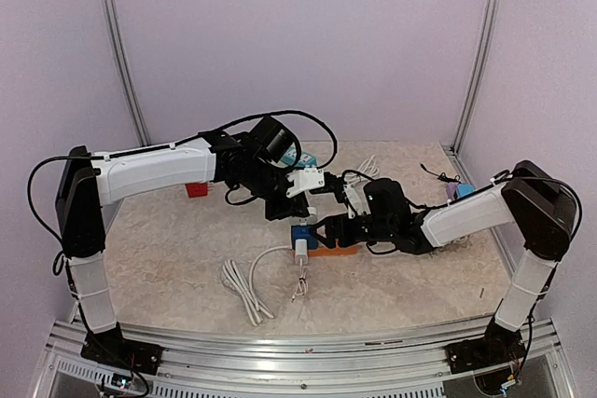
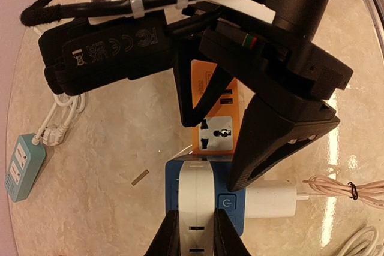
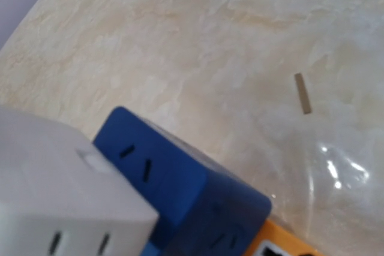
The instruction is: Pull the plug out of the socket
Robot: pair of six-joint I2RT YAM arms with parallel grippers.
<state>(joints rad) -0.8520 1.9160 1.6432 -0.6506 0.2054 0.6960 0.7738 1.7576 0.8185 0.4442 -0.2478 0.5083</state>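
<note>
**Gripping the adapter plug at the middle of the bench**

The left gripper (image 2: 197,232) is clamped tight on the white adapter plug (image 2: 195,193), one finger on each side of it. The plug is seated in the top of the blue socket cube (image 2: 173,193), not lifted clear. The cube stands about midway between the left and right edges of the bench (image 1: 168,258), roughly halfway from the near edge to the far one.

An orange socket block (image 2: 217,130) sits end to end against the cube, on the side toward the right edge. The right gripper (image 1: 326,230) reaches in from that edge with its jaws spread wide, one on each side of the orange block. Whether they actually press on it I cannot tell. The right wrist view shows only the plug, the cube and a corner of the orange block, close up.

A white charger (image 2: 270,202) is plugged into the cube's near side, and its thin cable (image 2: 336,187) trails toward the near edge. A coiled white cord (image 1: 241,286) lies near that edge, left of the cube. A teal power strip (image 2: 21,166) lies toward the far edge.
</note>
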